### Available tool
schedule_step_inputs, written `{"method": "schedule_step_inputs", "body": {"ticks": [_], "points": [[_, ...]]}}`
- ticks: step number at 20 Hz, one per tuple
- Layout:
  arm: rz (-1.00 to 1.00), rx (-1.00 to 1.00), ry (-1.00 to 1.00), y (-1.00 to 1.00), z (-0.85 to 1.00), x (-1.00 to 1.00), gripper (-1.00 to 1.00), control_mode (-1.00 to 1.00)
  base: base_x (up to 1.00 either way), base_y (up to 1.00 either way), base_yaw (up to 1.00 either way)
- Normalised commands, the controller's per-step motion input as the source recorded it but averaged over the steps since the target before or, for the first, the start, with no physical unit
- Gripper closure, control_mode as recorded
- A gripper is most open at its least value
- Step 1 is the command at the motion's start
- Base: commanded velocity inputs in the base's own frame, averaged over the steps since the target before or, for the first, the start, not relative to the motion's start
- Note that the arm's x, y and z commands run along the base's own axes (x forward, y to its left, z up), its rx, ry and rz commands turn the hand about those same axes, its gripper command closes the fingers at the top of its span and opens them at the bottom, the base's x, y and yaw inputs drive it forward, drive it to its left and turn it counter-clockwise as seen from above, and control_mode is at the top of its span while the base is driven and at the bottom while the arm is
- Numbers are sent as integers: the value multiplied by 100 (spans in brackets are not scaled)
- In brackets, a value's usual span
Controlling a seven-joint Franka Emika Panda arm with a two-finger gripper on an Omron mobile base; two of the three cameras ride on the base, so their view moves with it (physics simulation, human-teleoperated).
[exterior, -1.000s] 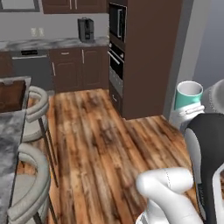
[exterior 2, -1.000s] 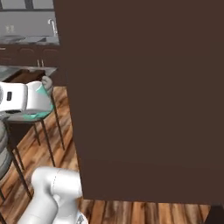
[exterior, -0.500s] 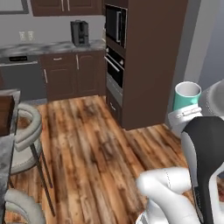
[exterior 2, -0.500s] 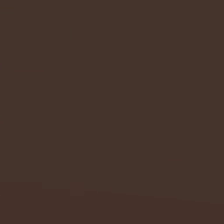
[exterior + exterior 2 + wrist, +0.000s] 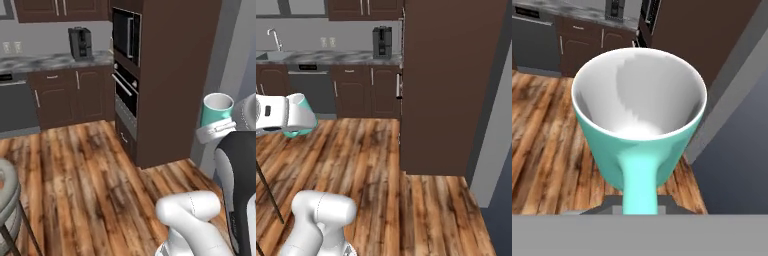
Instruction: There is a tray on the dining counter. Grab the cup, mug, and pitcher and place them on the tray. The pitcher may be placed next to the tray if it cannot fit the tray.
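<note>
Overhead, open room is seen on most sides: a wide stretch of brown wooden plank floor lies bare between the arm and the far kitchen wall. A tall dark brown cabinet column stands to the arm's right, its corner edge meeting the floor near mid-frame in the right base view; a built-in black oven is set in its side face. Along the far wall a grey marbled stone countertop is carried on dark brown lower cabinets, with a black boxy coffee machine standing on it and a dark dishwasher front below. A round grey stool seat is cut by the left edge of the left base view.

The small teal ceramic-looking mug with a smooth white inside is held upright in the air, well above the floor, its round rim open upward and its teal handle running down toward the claw. The claw is nearly closed, pinched on that handle; the finger tips themselves are mostly hidden behind it. In the left base view the mug is seen at the right, above the white hand.
</note>
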Motion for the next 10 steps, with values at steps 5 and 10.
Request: {"method": "schedule_step_inputs", "body": {"ticks": [5, 10], "points": [[0, 0, 0, 0, 0, 0, 100, 100, 91, 35, 35], [0, 0, 0, 0, 0, 0, 100, 100, 60, 68, 57]]}}
